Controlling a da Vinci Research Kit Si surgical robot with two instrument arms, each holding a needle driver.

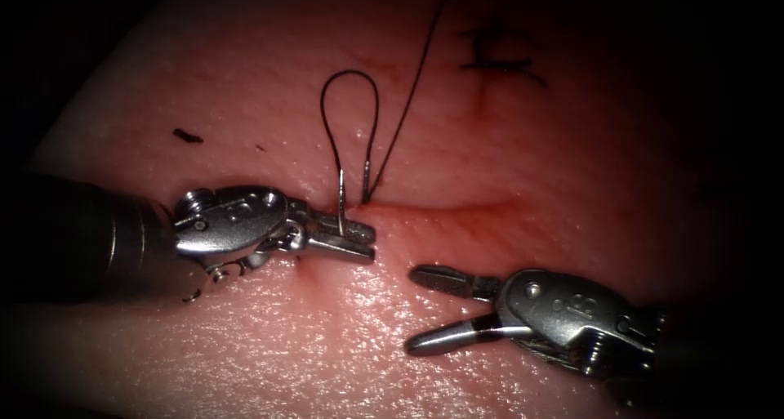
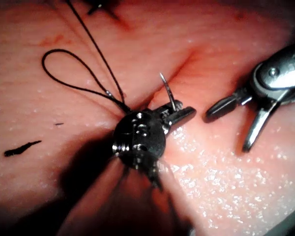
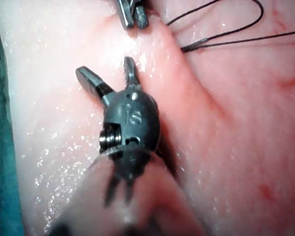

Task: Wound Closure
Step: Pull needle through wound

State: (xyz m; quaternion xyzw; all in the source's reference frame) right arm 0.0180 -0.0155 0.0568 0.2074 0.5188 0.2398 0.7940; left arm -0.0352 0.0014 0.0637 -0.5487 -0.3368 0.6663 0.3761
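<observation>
Empty, spread-jawed right end effector (image 1: 425, 311); needle (image 1: 340, 197) is gripped by left end effector (image 1: 359, 241) near the cut (image 1: 457, 209); thread (image 1: 347, 117) could be snagged.

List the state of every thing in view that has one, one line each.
Left end effector: shut on the needle well back from its pointed end.
Right end effector: open, holding nothing, off the tissue's cut.
Needle: held upright at the cut's left end, tip free of the tissue.
Thread: slack, forming a loop above the cut.
Cut: unclosed along its length.
</observation>
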